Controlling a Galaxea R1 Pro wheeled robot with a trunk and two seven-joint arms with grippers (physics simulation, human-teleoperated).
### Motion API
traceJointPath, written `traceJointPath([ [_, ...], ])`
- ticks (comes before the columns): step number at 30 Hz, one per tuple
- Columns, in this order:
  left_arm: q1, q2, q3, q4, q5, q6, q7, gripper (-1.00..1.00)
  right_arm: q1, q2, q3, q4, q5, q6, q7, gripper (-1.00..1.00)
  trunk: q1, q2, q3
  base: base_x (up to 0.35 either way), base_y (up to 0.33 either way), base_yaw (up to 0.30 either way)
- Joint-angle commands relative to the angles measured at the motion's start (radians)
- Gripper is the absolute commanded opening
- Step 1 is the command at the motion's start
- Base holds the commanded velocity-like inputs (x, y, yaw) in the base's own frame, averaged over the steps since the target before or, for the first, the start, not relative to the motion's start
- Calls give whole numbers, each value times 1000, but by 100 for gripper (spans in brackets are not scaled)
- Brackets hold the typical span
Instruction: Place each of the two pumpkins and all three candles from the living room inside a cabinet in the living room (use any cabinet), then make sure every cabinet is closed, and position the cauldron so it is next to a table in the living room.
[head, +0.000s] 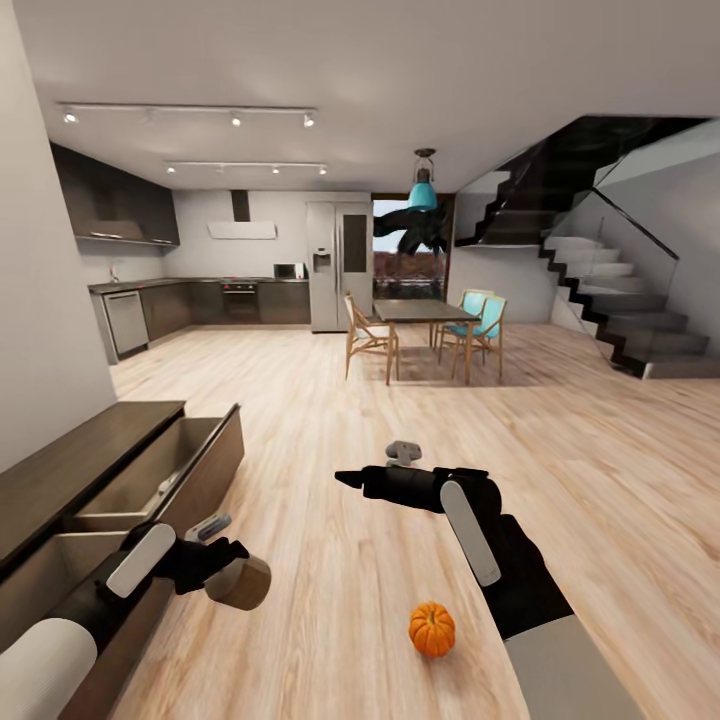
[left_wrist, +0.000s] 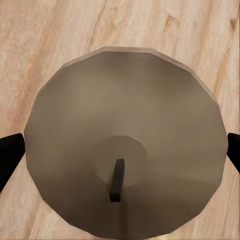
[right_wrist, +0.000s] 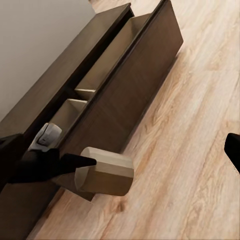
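Fingers first: our left gripper (head: 232, 568) has its black fingers (left_wrist: 11, 155) closed onto one candle (head: 240, 583), pinching it from both sides, just above the wood floor (head: 330, 420) and right beside the front of the open cabinet (head: 95, 455). The right gripper (head: 350, 480) hangs over bare floor further out, holding nothing; in the head view the fingers look drawn to a point, but the right wrist view shows one dark tip (right_wrist: 233, 150) on its own at the edge, so we honestly can't tell how far apart they are.

The candle is a short, fat cylinder, greyish-tan in this light, with a flat faceted top, a shallow dimple and a stubby black wick (left_wrist: 117, 180).

Counting: one candle, one pumpkin (head: 432, 629), and one cabinet with its long drawer (right_wrist: 115, 65) pulled out. The pumpkin is small, bright orange and ribbed, sitting on the floor near our right forearm, well apart from the cabinet. The drawer is dark brown outside, paler inside, with a divider making two compartments.
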Motion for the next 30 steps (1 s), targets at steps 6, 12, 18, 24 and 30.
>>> traceJointPath([
  [6,-1,1,-4,-2,13,-2,7,-100,-1,1,-5,-2,7,5,8,100,0,-1,-1,319,8,0],
  [12,-1,1,-4,-2,13,-2,7,-100,-1,2,-5,-2,7,5,8,100,0,-1,-1,339,0,0],
  [18,-1,2,-4,-1,14,-2,7,-100,-1,2,-5,-1,5,5,8,100,0,-1,-1,341,14,0],
  [24,-1,1,-4,-2,14,-1,7,-100,-1,3,-7,0,5,10,6,100,0,-1,-1,328,107,0],
  [30,-1,1,-4,-2,14,-1,7,-100,-1,2,-7,-1,1,7,9,100,0,-1,-3,285,183,151],
])
